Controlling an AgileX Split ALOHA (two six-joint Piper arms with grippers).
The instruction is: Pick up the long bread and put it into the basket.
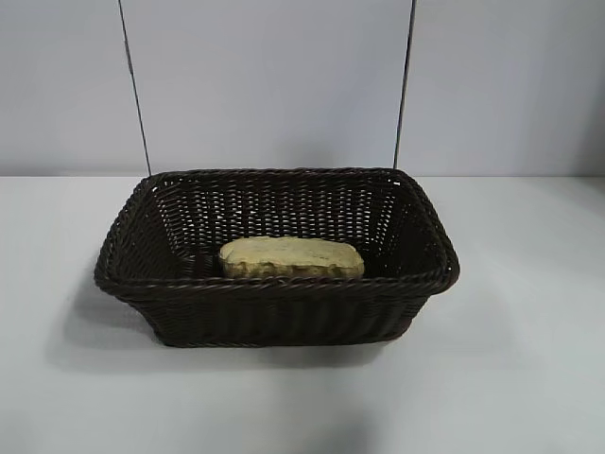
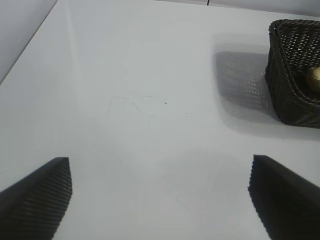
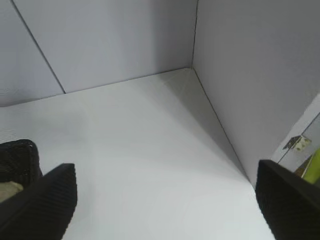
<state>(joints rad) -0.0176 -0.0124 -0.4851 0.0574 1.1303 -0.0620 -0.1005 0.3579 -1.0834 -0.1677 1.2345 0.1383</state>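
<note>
Basket (image 1: 274,307): dark brown, close woven wicker pattern, braided rim. Bread (image 1: 291,256): golden-yellow top with darker brownish mottling along its near edge. Table (image 1: 529,378): plain white, faintly glossy. Back wall (image 1: 274,76): pale grey-lilac, crossed by two thin dark lines. Left gripper fingers (image 2: 37,197) and right gripper fingers (image 3: 42,200): black, fine ribbed texture.
</note>
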